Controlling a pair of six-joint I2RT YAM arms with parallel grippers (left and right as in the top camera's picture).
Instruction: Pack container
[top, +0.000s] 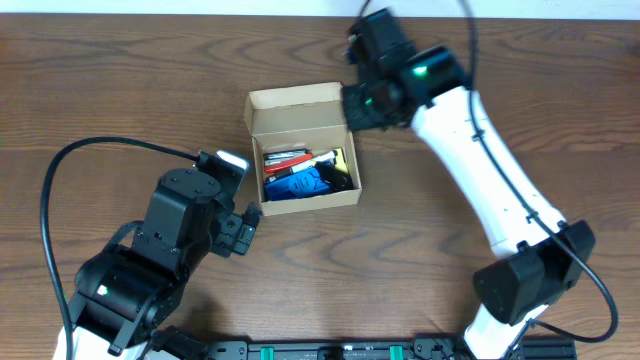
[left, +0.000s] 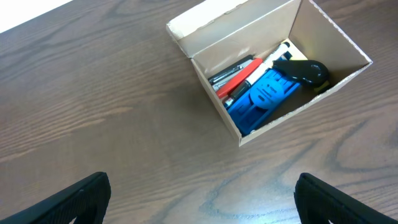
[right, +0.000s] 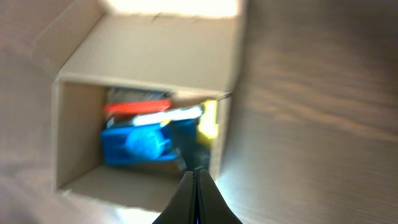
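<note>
Tan cardboard box (top: 298, 120) sits near the middle of the brown wooden surface (top: 120, 80), its flap lid (top: 294, 98) folded back toward 12 o'clock. Inside lie a blue item (top: 295, 183), a red pen (top: 285, 158), a black piece (top: 341, 178) and something yellow (top: 346, 159). The left hand (left: 202, 183) is at the box's 7 o'clock, fingers spread wide and holding nothing. The right hand (right: 194, 180) is at the box's 2 o'clock corner, fingers pressed together with nothing visible between them; its view is blurred.
</note>
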